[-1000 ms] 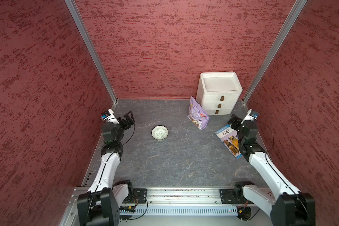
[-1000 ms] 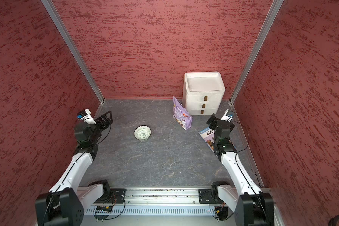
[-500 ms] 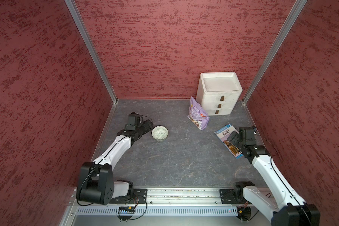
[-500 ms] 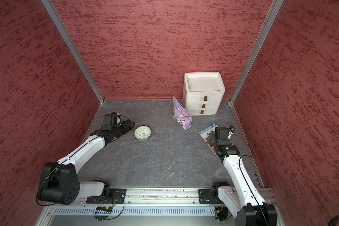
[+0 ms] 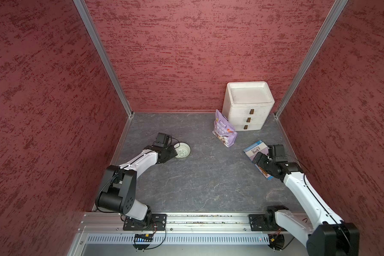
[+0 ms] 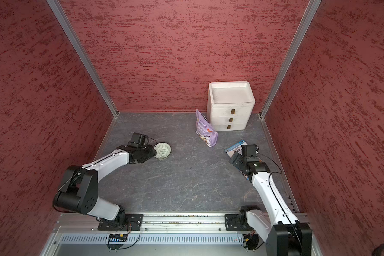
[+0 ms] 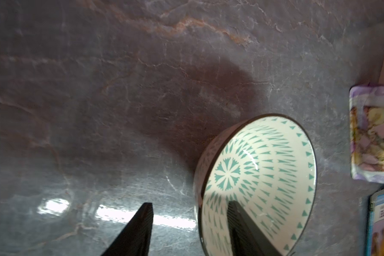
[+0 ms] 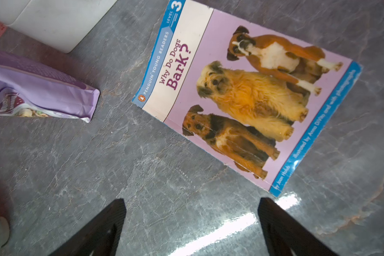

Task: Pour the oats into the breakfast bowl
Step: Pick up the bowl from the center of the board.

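Note:
The breakfast bowl [image 5: 182,151] [image 6: 163,150], small and white with a green-grey spoke pattern inside, stands on the grey table at centre left. In the left wrist view the bowl [image 7: 259,177] is empty. My left gripper [image 7: 190,204] [image 5: 174,152] straddles its near rim, open partway: one finger is inside the bowl, the other outside with a gap to the wall. The oats themselves are hidden. Their lilac pouch [image 5: 224,129] [image 6: 205,130] [image 8: 38,88] stands upright at the back right. My right gripper [image 8: 192,200] [image 5: 258,158] hovers open and empty over the table, beside the book.
A blue-edged dog book [image 5: 255,150] [image 8: 242,99] lies flat under my right wrist. A white three-drawer box [image 5: 247,106] [image 6: 230,104] stands in the back right corner behind the pouch. Red walls close in three sides. A metal rail [image 5: 197,218] runs along the front.
My left arm swung from the left wall to the bowl, and its jaws narrowed around the rim. My right arm came down and back over the book, jaws still wide.

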